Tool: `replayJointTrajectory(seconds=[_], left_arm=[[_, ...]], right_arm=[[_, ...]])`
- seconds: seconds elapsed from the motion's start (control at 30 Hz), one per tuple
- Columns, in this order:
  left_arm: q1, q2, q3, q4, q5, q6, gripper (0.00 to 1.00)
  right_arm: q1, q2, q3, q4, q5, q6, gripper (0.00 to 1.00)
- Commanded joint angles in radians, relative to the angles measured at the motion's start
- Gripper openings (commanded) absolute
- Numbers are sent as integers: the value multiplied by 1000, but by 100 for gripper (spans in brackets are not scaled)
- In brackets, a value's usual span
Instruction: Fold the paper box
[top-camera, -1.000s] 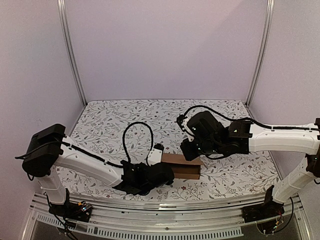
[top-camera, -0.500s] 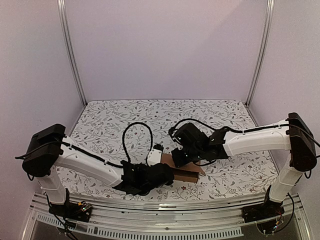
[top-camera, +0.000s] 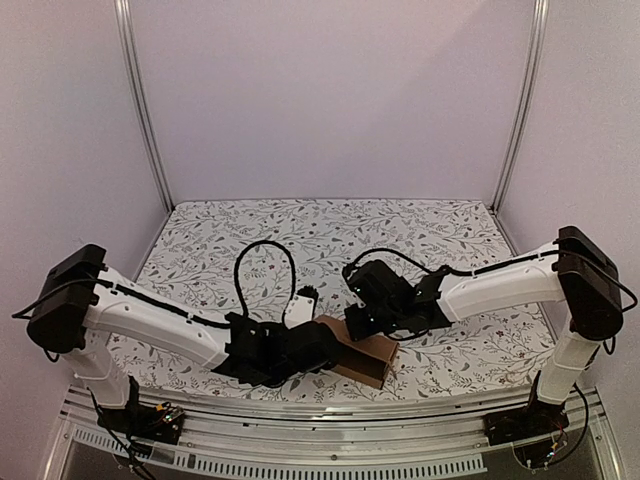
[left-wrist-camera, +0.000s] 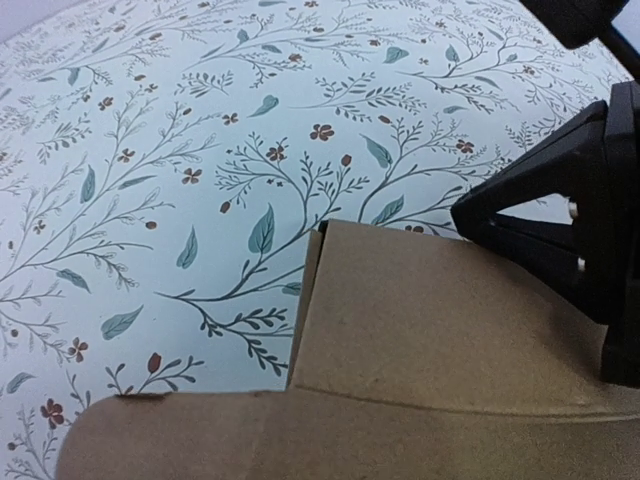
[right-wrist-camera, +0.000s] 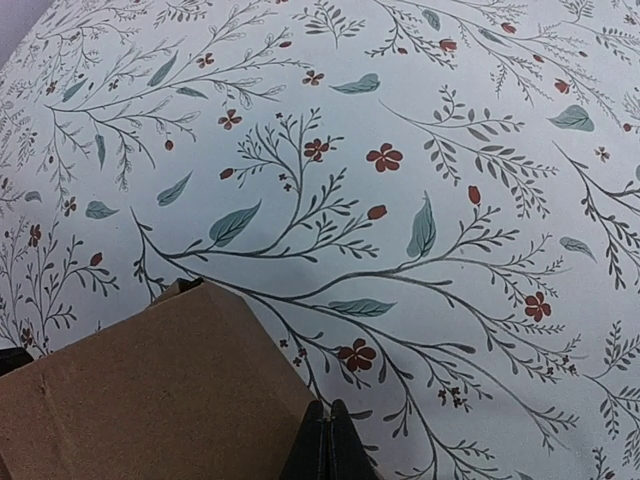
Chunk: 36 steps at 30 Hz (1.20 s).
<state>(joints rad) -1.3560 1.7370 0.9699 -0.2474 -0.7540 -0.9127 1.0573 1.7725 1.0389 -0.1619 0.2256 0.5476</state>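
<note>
— How many things are there?

— One table (top-camera: 250, 230) with a flower cloth. Two arms, the left arm (top-camera: 150, 318) and the right arm (top-camera: 500, 285). One brown box (top-camera: 368, 352). Each arm has one gripper.

— Where is the box?

— Near the middle of the table, close to the near edge. It lies between the two grippers and is turned a bit.

— What is the right gripper (right-wrist-camera: 326, 442) doing?

— Its two fingers are pressed together, with only a thin line between them. The tips sit right at the edge of the box.

— And the left gripper (top-camera: 322, 342)?

— It is at the left end of the box. The box fills the bottom of its camera view. I cannot tell if its fingers are apart or together.
</note>
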Motion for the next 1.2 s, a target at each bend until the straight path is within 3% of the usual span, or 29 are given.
replayJointTrajectory(seconds=[0.0, 0.57, 0.97, 1.17], left_arm=[[-11, -11, -8, -50, 39, -50, 47], [-33, -71, -10, -96, 94, -17, 47], [-56, -186, -90, -202, 161, -81, 47], [-71, -256, -119, -269, 180, -105, 40]], right_arm=[[2, 33, -46, -23, 9, 26, 0], [2, -66, -26, -83, 77, -1, 0], [27, -185, 39, -180, 81, -41, 0], [97, -262, 59, -213, 72, -45, 0]])
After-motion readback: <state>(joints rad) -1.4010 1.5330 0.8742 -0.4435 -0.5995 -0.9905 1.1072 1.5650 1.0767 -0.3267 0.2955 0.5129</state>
